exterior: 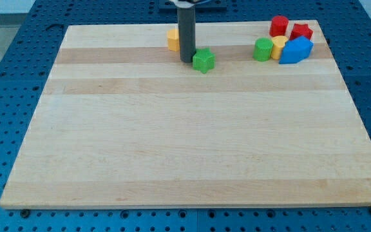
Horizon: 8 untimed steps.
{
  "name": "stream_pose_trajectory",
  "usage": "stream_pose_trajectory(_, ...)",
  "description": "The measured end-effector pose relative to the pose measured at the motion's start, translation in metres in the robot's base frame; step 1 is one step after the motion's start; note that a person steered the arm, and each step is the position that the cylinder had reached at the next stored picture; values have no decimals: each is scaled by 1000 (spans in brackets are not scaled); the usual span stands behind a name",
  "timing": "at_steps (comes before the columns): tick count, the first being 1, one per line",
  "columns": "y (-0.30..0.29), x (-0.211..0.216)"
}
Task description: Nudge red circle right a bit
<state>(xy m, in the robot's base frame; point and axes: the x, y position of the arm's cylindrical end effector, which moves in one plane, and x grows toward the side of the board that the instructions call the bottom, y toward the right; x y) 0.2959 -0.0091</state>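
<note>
My tip (187, 61) is sitting beside the green star block (203, 60), well apart from the red circle block (278, 26) (no pincer is showing here), so the nudge is not yet beginning.

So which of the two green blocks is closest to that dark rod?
The green star-shaped block, right beside my tip on its right, near the board's top middle. The other green block sits well off to the view's right, packed in the cluster with the yellow block.
</note>
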Motion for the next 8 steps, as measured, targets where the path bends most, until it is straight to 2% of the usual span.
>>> stream_pose_trajectory(1,35,-47)
stream_pose_trajectory(2,98,-53)
stream_pose_trajectory(3,127,-60)
stream_pose_trajectory(4,130,-102)
stream_pose_trajectory(7,141,-104)
stream_pose_trajectory(8,229,-105)
